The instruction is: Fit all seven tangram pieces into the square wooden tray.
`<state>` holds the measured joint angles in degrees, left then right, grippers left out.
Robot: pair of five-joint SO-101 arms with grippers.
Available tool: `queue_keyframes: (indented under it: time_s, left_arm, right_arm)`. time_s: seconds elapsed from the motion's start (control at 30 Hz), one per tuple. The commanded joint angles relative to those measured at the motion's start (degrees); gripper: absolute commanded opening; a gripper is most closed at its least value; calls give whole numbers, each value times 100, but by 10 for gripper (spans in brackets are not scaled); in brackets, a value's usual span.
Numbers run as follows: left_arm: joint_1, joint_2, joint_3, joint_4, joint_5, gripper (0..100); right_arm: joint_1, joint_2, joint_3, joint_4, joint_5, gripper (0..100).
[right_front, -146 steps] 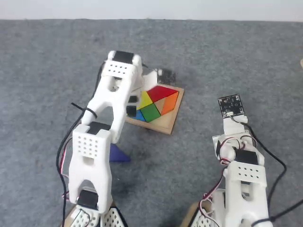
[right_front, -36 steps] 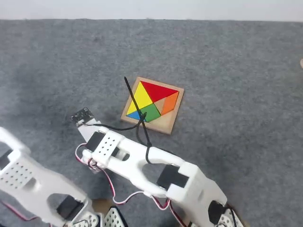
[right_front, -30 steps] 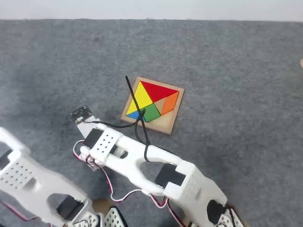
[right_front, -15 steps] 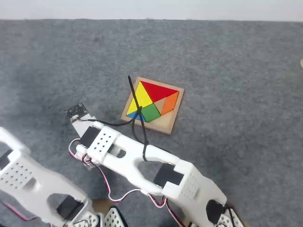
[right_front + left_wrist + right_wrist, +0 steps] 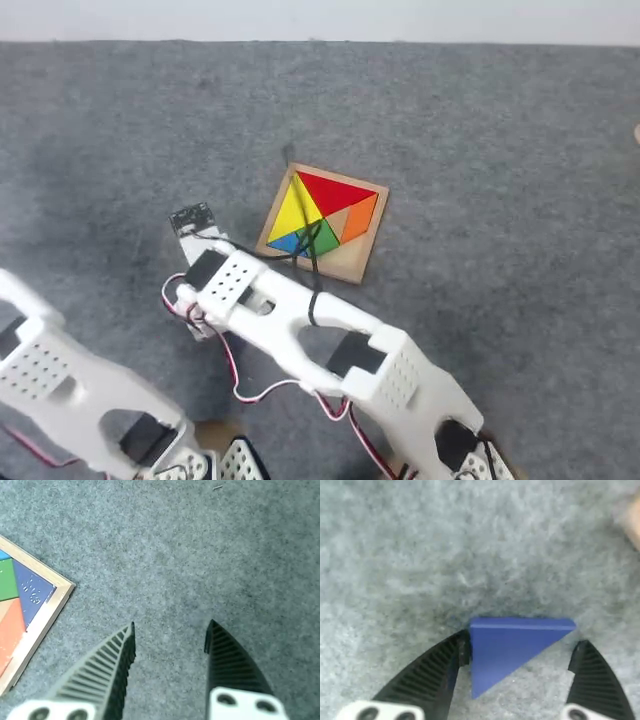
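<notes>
- Jaws of the right gripper [image 5: 522,642] stand apart around the blue triangle [image 5: 507,642], which lies flat on the grey mat [image 5: 470,540]. One finger [image 5: 452,652] touches the triangle's short edge near its square corner. The other finger sits off the sharp tip, with a strip of mat between.
- One short edge of the triangle faces away from the gripper, and its slanted long edge runs back toward the wrist.
- The left gripper [image 5: 171,626] has its jaws apart too, with mat between them. A corner of the tray [image 5: 60,587] lies near one finger, not touching it.
- From above, the right arm [image 5: 300,320] stretches slantwise across the mat from the near right. Its wrist sits low, just off the tray's near-left edge.
- A black cable [image 5: 312,262] from that arm crosses over the tray's near-left part.
- The tray [image 5: 340,268] sits mid-mat, turned cornerwise. It holds a red triangle [image 5: 335,190], a yellow triangle [image 5: 292,210], a green piece [image 5: 318,238], an orange piece [image 5: 360,218] and a blue piece [image 5: 285,243].
- Grey mat [image 5: 500,150] runs wide beyond the tray's far and right edges.
- The left arm [image 5: 60,380] is folded at the near left corner, well apart from the tray.
</notes>
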<state>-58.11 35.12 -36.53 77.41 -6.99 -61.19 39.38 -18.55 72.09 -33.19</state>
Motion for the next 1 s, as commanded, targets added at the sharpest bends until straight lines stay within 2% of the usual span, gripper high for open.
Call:
queue_keyframes:
  time_s: [0.0, 0.2, 0.37, 0.63, 0.7, 0.87, 0.97]
  left_arm:
    - [0, -53, -189, 53, 53, 221]
    - [0, -53, -189, 53, 53, 221]
    - [0, -53, -189, 26, 53, 221]
    - [62, -44, -189, 18, 53, 221]
    - [62, -44, -189, 26, 53, 221]
    - [62, -44, -189, 44, 53, 221]
    - [53, -44, -189, 53, 53, 221]
  right_arm:
    - [303, 31, -334, 321, -79, 328]
    - [716, -4, -369, 725, -97, 328]
    - [1042, -13, -369, 971, -651, 328]
    - [927, -22, -862, 954, -897, 327]
    - [954, 4, -914, 892, -905, 301]
    - [1244, 31, -914, 514, -1204, 138]
    - [1411, 40, -905, 365, -1222, 152]
